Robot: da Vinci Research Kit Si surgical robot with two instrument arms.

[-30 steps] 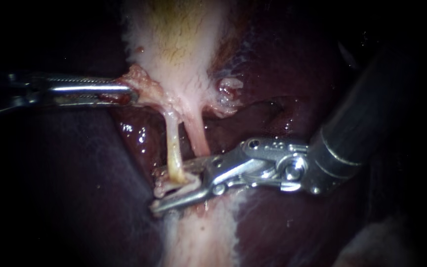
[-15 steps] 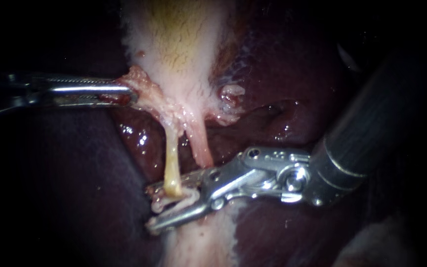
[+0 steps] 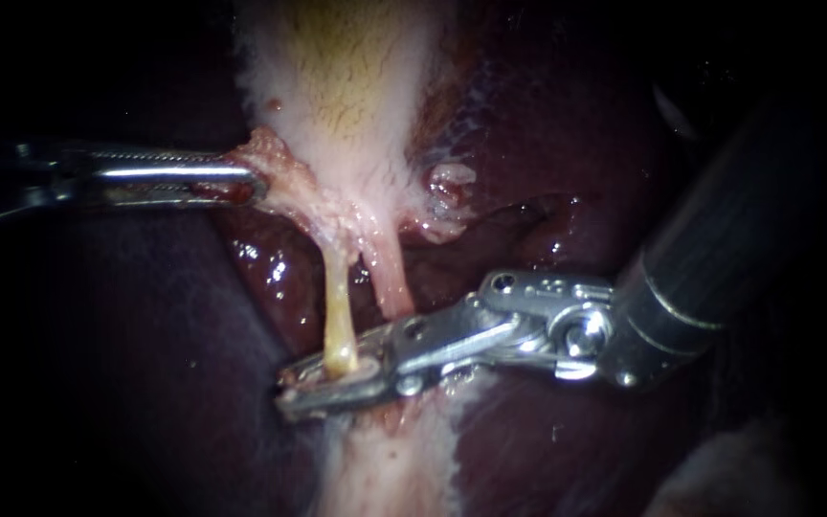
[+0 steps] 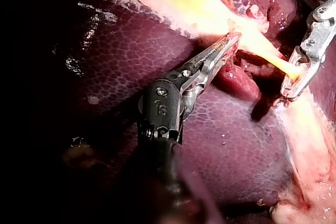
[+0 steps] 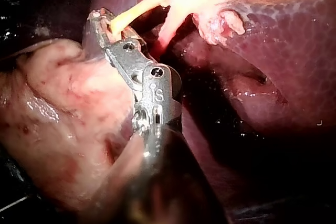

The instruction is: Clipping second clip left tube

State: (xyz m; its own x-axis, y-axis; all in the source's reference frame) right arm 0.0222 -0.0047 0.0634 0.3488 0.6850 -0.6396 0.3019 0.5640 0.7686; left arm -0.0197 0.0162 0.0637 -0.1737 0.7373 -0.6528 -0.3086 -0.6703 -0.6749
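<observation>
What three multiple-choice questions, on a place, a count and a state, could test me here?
1. The right instrument's jaws sit: A at the gallbladder's top; B at the left tube's lower end; C in empty air.
2. Tubes hanging below the gallbladder: A one; B four; C two.
3. The left instrument's jaws are: A shut on tissue beside the gallbladder's neck; B wide open; C hidden.
Key: 1 B, that yellowish tube passes between them; 2 C, it and a pink tube; 3 A, both jaws pinch tissue.

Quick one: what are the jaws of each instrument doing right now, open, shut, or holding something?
Left instrument: jaws shut on the edge of the gallbladder, just above the tubes.
Right instrument: jaws shut on the left tube, near its lower end.
</observation>
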